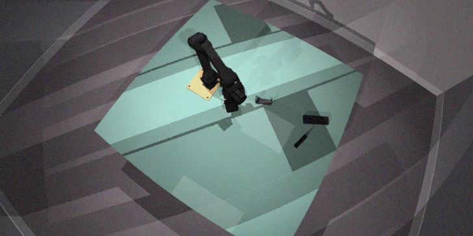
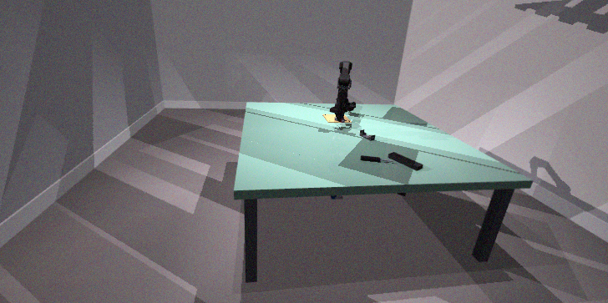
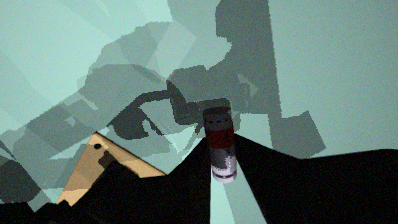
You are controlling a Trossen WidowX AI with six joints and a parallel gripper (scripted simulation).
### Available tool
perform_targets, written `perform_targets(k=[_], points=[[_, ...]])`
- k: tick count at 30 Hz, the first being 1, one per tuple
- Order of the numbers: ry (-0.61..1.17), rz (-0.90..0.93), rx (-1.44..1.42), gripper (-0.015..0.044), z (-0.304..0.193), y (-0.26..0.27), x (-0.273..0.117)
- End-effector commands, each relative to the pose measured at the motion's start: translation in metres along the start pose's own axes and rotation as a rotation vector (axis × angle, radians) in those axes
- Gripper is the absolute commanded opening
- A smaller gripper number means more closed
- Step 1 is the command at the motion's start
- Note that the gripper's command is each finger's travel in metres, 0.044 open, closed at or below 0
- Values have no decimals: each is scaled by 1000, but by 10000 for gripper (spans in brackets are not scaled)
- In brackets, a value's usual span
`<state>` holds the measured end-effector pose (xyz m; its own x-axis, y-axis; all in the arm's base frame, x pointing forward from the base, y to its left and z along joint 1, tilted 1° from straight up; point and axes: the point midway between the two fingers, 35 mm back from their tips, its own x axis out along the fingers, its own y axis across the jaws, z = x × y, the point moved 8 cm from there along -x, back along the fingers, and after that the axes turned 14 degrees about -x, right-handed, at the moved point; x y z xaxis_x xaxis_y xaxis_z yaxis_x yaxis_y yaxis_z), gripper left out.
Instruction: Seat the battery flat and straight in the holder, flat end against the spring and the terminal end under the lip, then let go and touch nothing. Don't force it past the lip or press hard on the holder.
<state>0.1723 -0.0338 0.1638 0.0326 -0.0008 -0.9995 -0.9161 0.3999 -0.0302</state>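
Observation:
The battery (image 3: 220,155), dark and silvery with a red band, stands out between the fingertips in the wrist view, its long side running up the picture. My gripper (image 3: 219,139) (image 2: 341,120) is shut on it, one black finger against each side. Whether the battery touches the table cannot be told. In the top view the arm hides the fingertips. The battery holder (image 1: 264,101) (image 2: 367,135), a small dark cradle with raised ends, sits on the table apart from the gripper, to its right in the top and exterior views. It looks empty; its spring and lip are too small to tell apart.
The tan base plate (image 1: 197,86) (image 2: 329,118) (image 3: 82,172) lies under the arm's base. A black block (image 1: 316,119) (image 2: 404,160) and a screwdriver (image 1: 301,141) (image 2: 370,159) lie beyond the holder. Strong shadows cross the green table (image 1: 198,155) (image 2: 281,160).

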Motion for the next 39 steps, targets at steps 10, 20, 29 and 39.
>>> perform_targets(k=[10,20,29,39], points=[[-22,-7,115,76,61,-43,-26],[-31,2,268,76,131,-68,-35],[-32,10,416,76,187,-75,-35],[40,45,418,76,191,-79,-22]])
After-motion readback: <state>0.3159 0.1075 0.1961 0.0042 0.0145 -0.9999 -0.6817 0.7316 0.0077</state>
